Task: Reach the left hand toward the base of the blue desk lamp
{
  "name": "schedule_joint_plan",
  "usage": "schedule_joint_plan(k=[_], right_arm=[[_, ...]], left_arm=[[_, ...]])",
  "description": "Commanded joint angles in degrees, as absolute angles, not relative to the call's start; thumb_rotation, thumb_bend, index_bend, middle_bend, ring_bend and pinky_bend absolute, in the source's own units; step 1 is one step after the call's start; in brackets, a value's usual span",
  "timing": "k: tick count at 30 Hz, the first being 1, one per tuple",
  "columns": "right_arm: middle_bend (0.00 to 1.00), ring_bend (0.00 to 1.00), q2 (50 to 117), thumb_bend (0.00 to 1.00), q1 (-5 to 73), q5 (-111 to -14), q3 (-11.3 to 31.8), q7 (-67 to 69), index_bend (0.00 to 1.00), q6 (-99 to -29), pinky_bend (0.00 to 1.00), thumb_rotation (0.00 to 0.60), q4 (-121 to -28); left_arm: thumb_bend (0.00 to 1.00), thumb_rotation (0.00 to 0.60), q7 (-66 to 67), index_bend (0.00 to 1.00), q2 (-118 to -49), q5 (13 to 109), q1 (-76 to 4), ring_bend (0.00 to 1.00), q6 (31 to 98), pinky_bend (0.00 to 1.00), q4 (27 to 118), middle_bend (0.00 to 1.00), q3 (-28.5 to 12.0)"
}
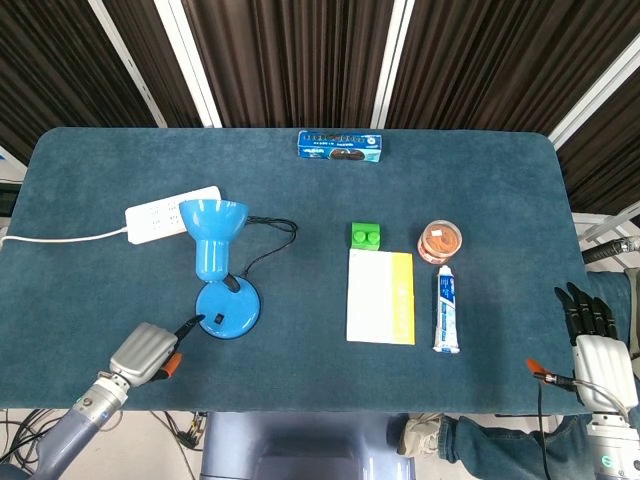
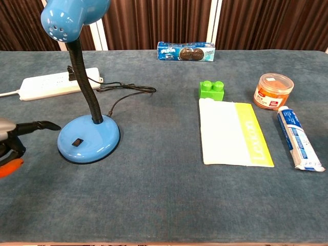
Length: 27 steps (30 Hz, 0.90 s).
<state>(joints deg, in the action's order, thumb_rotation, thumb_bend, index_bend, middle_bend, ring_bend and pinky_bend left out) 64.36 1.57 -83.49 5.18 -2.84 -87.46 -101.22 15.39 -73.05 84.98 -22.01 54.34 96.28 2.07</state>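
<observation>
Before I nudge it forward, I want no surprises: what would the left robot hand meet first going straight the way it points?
Most likely the lamp base: the left robot hand points a fingertip at its near-left edge. Contact is unclear.
</observation>
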Motion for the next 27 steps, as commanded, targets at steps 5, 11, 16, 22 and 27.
schedule_joint_plan(k=[5,11,16,22,27], right_arm=[[0.02,0.04,64.45,0.11,1.66,-83.32,5.23,-3.01,0.0,-87.29,0.0,0.6,-101.18],[0.02,0.04,64.53,0.11,1.74,-83.32,5.18,-3.2,0.0,-87.13,0.0,0.6,-101.25],[0.02,0.04,64.6,0.11,1.78,-83.16,5.22,-3.37,0.0,-87.06,0.0,0.6,-101.32],[0.02,0.04,64.61,0.11,1.88,-83.09,5.18,-3.46,0.0,-86.83,0.0,0.6,-101.42],[0.02,0.04,64.58,0.11,1.88,-83.04,5.22,-3.42,0.0,-86.84,0.0,0.6,-101.49]], left_arm=[[0.56,0.6,16.8,0.03,-75.2,82.23,-23.5,0.75,52.73,0.79,94.71,0.74,1.45],[0.56,0.6,17.59,0.03,-76.3,80.99,-24.28,0.75,51.96,0.79,94.09,0.74,1.79],[0.56,0.6,17.97,0.03,-77.0,80.44,-24.93,0.75,51.69,0.79,93.78,0.74,1.82],[0.56,0.6,18.62,0.03,-77.56,79.99,-25.66,0.75,51.4,0.79,93.58,0.74,2.06],[0.56,0.6,19.13,0.03,-78.01,79.38,-25.98,0.75,51.48,0.79,93.32,0.73,2.22]])
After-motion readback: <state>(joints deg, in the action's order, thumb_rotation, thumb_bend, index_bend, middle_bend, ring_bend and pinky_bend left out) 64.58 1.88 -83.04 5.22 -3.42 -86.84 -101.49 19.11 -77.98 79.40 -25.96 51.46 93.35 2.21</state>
